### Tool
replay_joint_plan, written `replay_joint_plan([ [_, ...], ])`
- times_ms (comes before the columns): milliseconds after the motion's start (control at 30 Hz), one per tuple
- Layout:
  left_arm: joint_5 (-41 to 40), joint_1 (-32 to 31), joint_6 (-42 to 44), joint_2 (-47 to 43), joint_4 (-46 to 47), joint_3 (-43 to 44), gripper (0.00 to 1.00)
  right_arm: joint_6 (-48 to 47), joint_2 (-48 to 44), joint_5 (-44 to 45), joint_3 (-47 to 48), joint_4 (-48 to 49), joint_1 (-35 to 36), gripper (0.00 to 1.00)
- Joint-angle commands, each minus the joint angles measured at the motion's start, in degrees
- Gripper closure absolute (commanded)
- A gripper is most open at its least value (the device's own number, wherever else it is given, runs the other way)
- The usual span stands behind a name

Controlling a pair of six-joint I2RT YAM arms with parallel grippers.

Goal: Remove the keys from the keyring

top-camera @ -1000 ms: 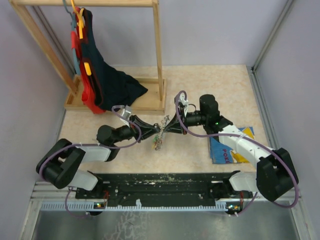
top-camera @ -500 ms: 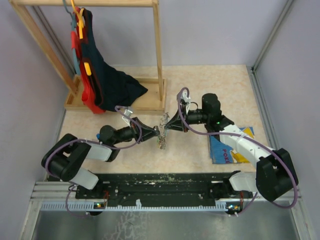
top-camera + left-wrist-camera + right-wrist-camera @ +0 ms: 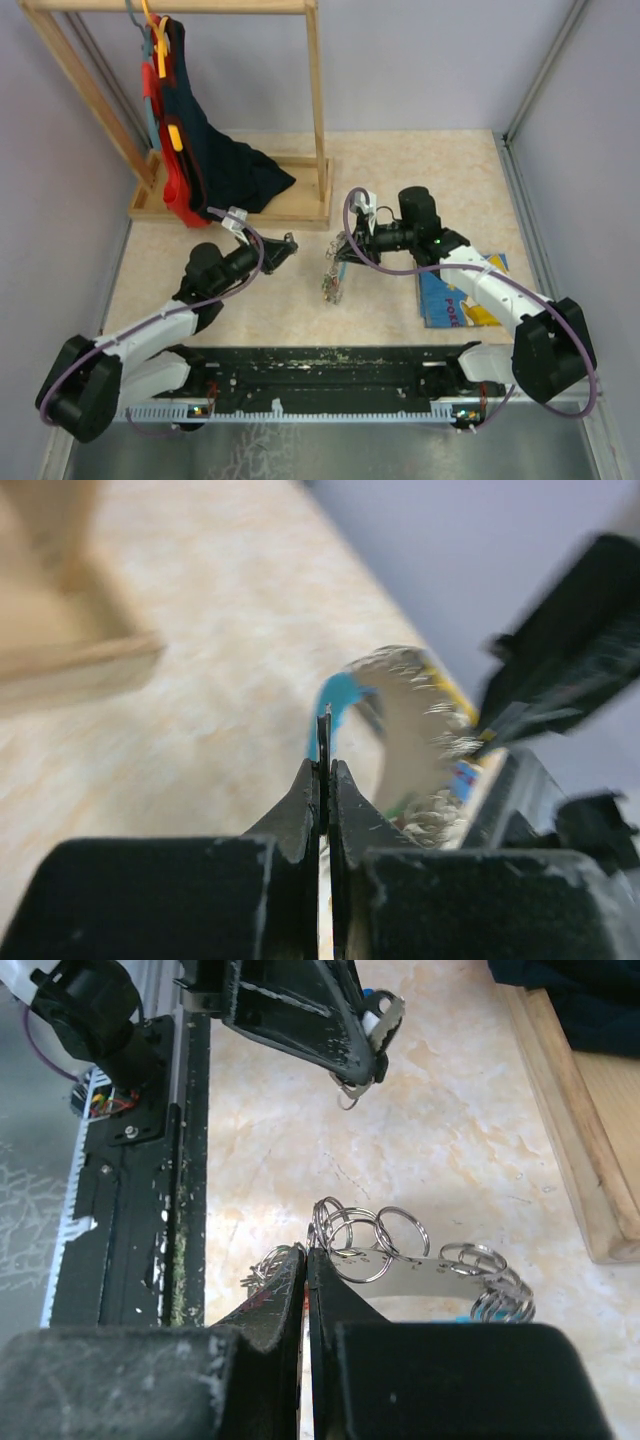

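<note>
We see a beige, marbled table (image 3: 400,170) closed in by pale violet walls. Along its near edge runs a black rail (image 3: 320,370) that carries both arm bases.

Farther in, the left tool (image 3: 288,244) points toward mid-table with its jaws pressed together. The left wrist view shows a blue head past the tips, which we take for a key in the bunch at the right tool. There is bare table between the two tools.

Just to the right, the right tool (image 3: 336,252) has its jaws squeezed tight on the keyring (image 3: 372,1232). It grips at a cluster of silvery split rings, and a flat grey band runs from there to more rings. From above, the keyring hangs below this tool. The other keys (image 3: 328,290), a small tangle with specks of colour, sit at its lower end. We cannot tell whether they touch the table.

Right of that, partly under the right forearm, a blue picture book (image 3: 445,300) lies flat. At the far left a wooden rack (image 3: 317,100) stands on the table, with dark and red garments (image 3: 220,165) draped from a hanger down onto its base.
</note>
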Motion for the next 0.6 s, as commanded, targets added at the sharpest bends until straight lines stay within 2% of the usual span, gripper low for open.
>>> replay_joint_plan([
  [0,-23.1,0.2,-1.0,-6.4,-30.7,0.2,1.00,-5.2,-2.2,1.1,4.7,-2.1,0.0,1.00],
  [100,-33.3,0.7,-4.6,-8.7,-38.9,0.4,1.00,-5.2,-2.3,1.6,4.8,-2.4,0.0,1.00],
  [167,-43.6,1.3,-12.4,-8.3,-47.5,2.1,1.00,-5.2,-2.3,1.9,4.9,-2.5,0.0,1.00],
  [233,-49.1,2.9,-17.3,-6.7,-54.1,4.3,1.00,-5.2,-2.4,2.1,4.9,-2.6,0.0,1.00],
  [300,-50.9,5.3,-21.5,-5.2,-58.3,5.5,0.99,-5.2,-2.5,2.5,5.0,-2.7,0.0,1.00],
  [400,-50.0,9.8,-26.5,-3.8,-61.0,5.4,0.93,-5.3,-2.7,2.8,5.0,-2.8,0.1,1.00],
  [567,-52.2,15.3,-33.4,-3.9,-67.5,6.2,0.90,-5.6,-3.1,3.1,5.1,-3.2,0.0,1.00],
])
